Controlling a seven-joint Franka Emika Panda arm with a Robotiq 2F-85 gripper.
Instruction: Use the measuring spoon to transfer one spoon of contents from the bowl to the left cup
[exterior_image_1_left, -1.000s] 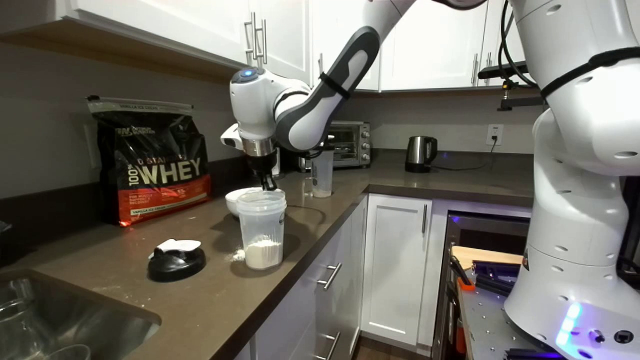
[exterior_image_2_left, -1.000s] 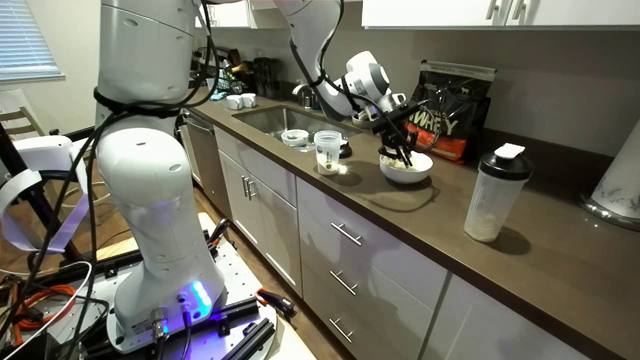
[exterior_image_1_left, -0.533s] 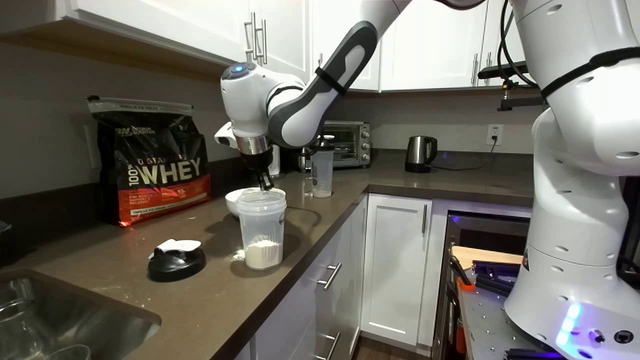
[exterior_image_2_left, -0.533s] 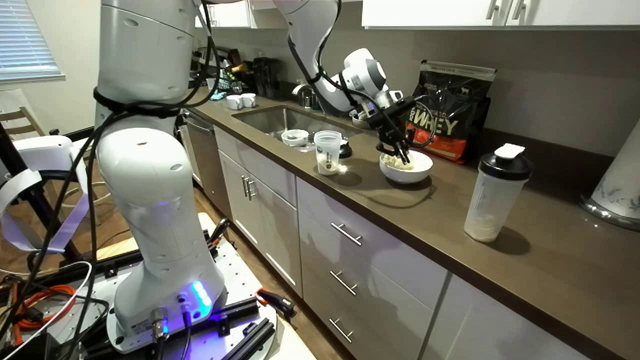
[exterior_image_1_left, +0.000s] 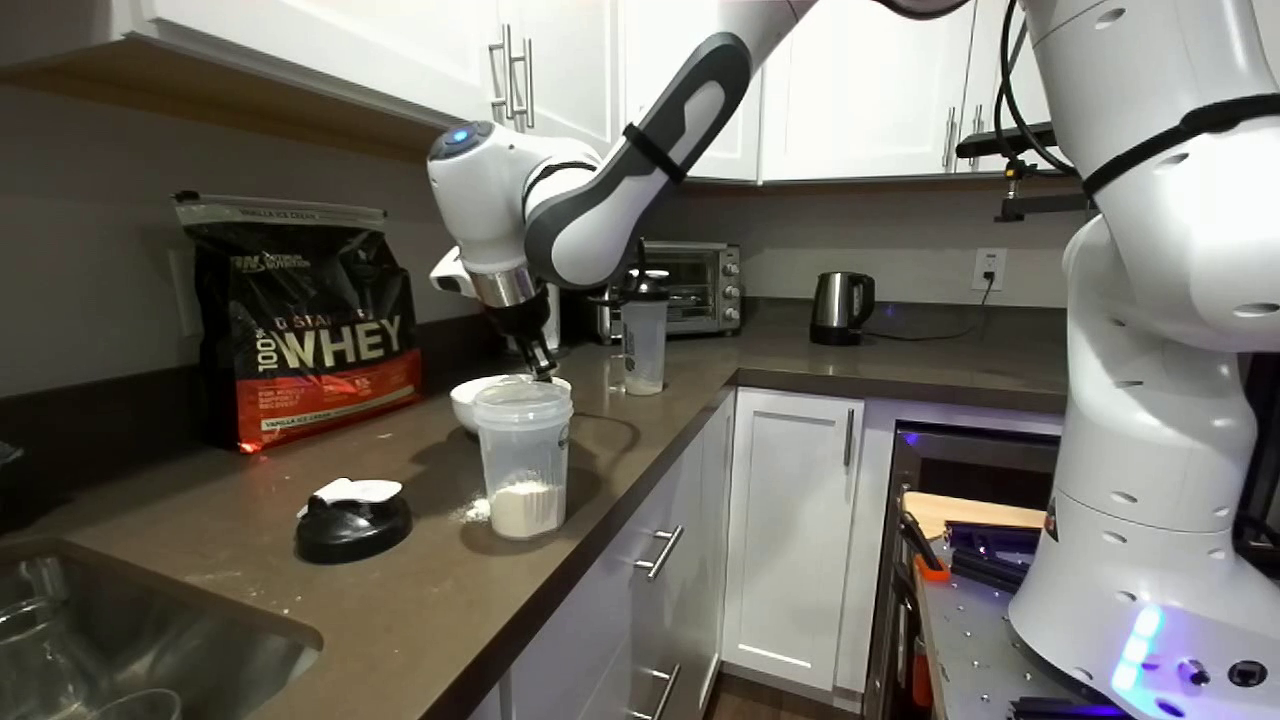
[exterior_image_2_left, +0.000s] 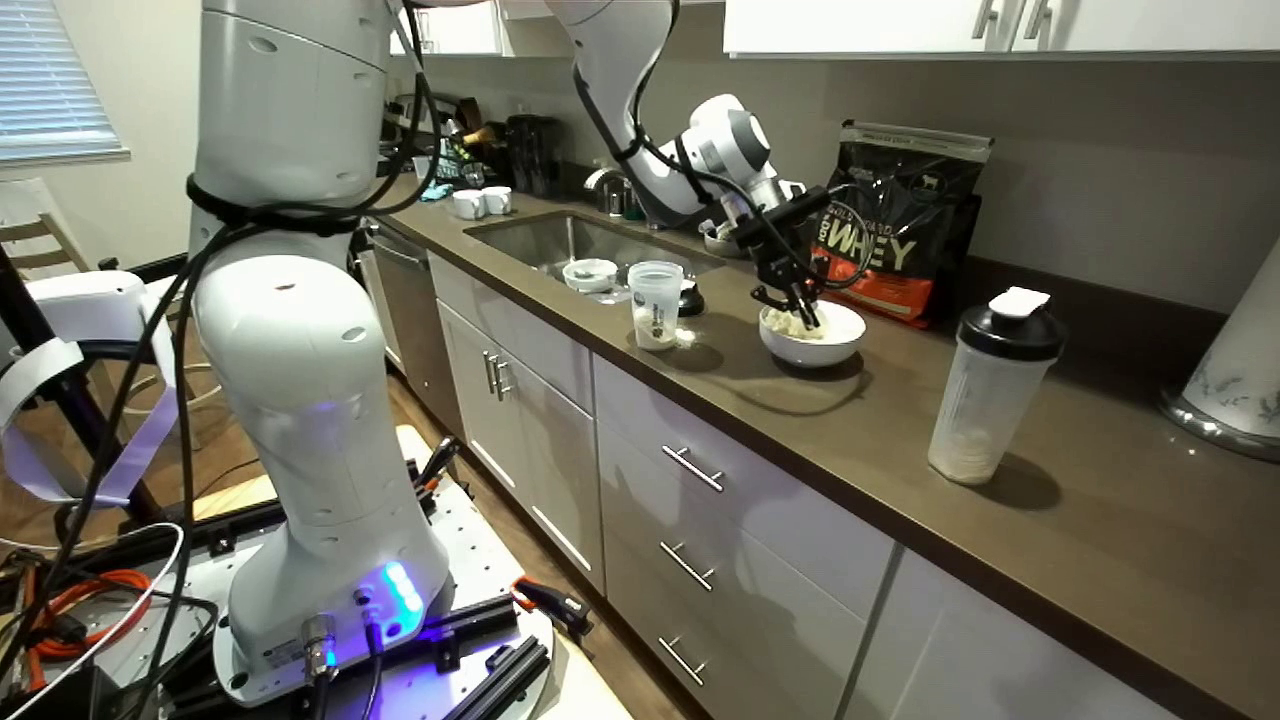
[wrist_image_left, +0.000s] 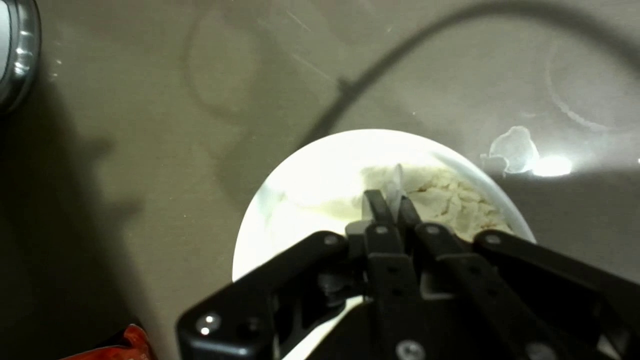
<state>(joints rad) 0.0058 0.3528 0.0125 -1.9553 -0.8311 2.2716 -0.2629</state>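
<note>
The white bowl (exterior_image_2_left: 825, 350) of pale powder (wrist_image_left: 465, 205) stands on the counter, and its rim shows in the wrist view (wrist_image_left: 502, 200). My gripper points down into it in both exterior views (exterior_image_1_left: 542, 368) (exterior_image_2_left: 808, 318). In the wrist view the gripper (wrist_image_left: 392, 202) is shut on the whitish measuring spoon (wrist_image_left: 396, 187). Only a thin part of the spoon shows beyond the fingertips, against the powder. Its scoop end cannot be made out. The left cup, an open translucent shaker, stands upright with powder at its bottom in both exterior views (exterior_image_1_left: 524, 455) (exterior_image_2_left: 656, 305).
A lidded shaker (exterior_image_2_left: 990, 400) also shows in the other direction along the counter (exterior_image_1_left: 644, 345). A black lid (exterior_image_1_left: 353, 525) lies near the sink (exterior_image_1_left: 150, 620). The whey bag (exterior_image_1_left: 305, 330) stands by the wall. Spilled powder (exterior_image_1_left: 476, 511) lies beside the open cup.
The wrist has shifted and tilted, moving left in both exterior views. The fingertips stay at the bowl with only a small shift. The bowl and cups have not moved.
</note>
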